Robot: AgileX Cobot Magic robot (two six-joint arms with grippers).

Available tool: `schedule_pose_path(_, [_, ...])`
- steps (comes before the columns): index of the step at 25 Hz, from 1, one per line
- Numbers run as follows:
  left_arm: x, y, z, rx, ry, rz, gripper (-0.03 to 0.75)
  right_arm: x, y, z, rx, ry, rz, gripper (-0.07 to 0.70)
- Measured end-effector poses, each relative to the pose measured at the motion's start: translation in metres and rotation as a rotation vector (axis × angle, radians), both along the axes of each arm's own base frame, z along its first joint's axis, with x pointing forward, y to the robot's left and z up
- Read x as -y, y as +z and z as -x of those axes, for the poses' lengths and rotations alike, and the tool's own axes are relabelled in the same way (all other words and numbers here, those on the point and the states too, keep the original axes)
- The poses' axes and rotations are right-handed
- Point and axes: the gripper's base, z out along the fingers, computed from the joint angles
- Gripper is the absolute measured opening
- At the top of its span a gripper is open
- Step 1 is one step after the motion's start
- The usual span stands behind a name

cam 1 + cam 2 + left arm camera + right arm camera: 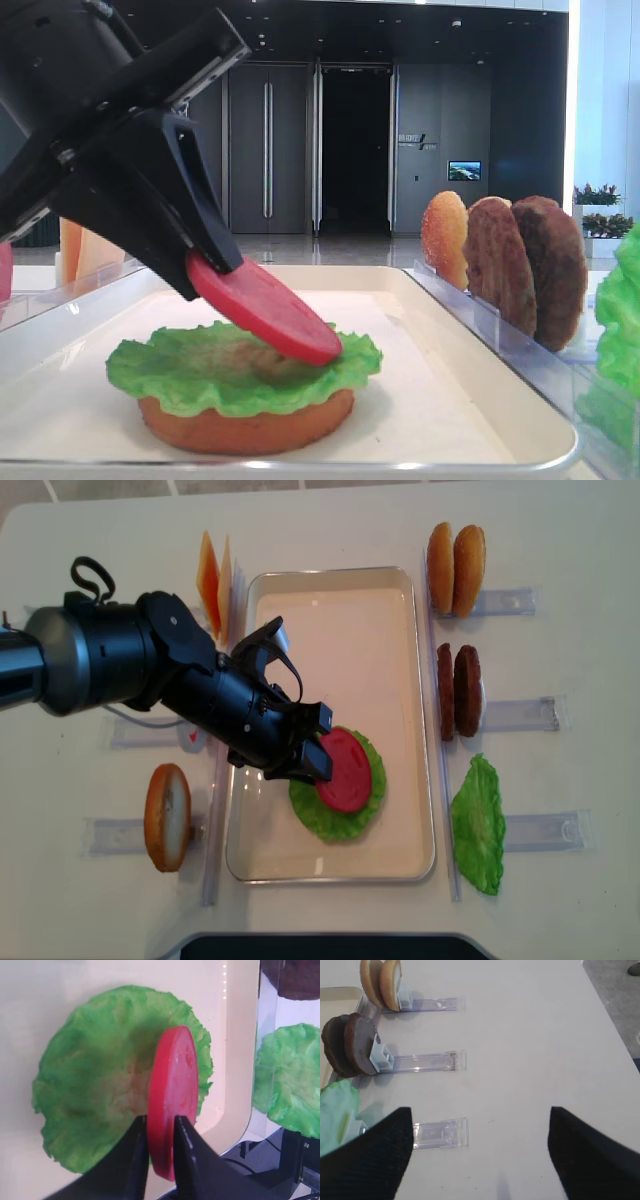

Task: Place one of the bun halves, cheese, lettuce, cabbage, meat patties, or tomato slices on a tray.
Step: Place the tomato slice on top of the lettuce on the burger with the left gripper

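A smooth red tomato slice (265,310) is pinched by its edge between the narrow jaws of the left gripper (159,1135) and is tilted, its low edge resting on the ruffled lettuce (200,372) atop the bun half (245,425), toward six o'clock of the glossy cream tray (410,710). Release appears to be the step in hand; wider jaws and a clean lift are called for. The right gripper (480,1147) is held wide and empty over the table.

tomato slice (347,770): plain red
lettuce (338,815): bright green, mottled darker
bun half (245,425): orange-brown
tray (340,610): cream-white
meat patties (456,691): dark brown
left gripper (160,1147): black
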Motion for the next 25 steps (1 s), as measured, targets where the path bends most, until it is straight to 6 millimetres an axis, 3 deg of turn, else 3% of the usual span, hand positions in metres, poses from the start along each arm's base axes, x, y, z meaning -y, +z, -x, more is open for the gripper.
schedule_pose_path(8, [-0.0004,-0.0003,0.0001,-0.022,0.029,-0.004,0.197,0.0000,0.0000,0.0000,0.000,0.000,0.000,0.556])
schedule_pose_path(21, [-0.0016,-0.0011,0.0004,-0.041,0.052,-0.020,0.475,0.0000,0.0000,0.0000,0.000,0.000,0.000,0.556])
schedule_pose_path(25, [-0.0019,-0.0014,0.0005,-0.041,0.050,-0.024,0.517,0.0000,0.0000,0.0000,0.000,0.000,0.000,0.556])
